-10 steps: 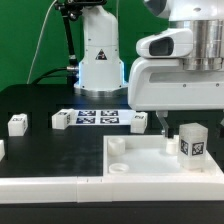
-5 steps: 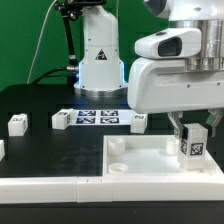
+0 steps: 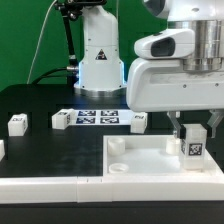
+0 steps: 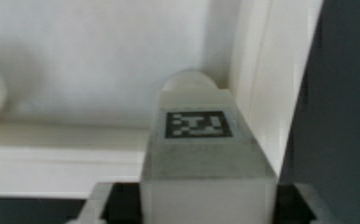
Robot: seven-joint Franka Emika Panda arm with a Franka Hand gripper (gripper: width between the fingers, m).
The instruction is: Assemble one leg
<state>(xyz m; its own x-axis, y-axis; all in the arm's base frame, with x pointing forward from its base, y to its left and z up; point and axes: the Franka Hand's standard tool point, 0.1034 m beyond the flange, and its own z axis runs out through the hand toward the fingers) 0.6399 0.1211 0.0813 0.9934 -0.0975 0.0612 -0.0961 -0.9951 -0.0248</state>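
Since a second ago the gripper [image 3: 195, 133] has closed on the small white square-sectioned plastic leg [image 3: 195, 146], one finger at its 9 o'clock and one at its 3 o'clock in the exterior view. The leg stands upright, its long axis running 12 to 6, with its black-and-white tag facing the camera. It rests on the large white tray-like panel [image 3: 140, 160], toward the panel's 4 o'clock corner, on the black counter [image 3: 40, 105].

In the wrist view the leg [image 4: 202, 150] fills the gap of the gripper [image 4: 203, 200], both dark fingers flush against its sides, so I judge the gripper to be pinching it. With the leg directly below the wrist along the gripper's own axis, the coming move is most likely a release of the leg where it stands.
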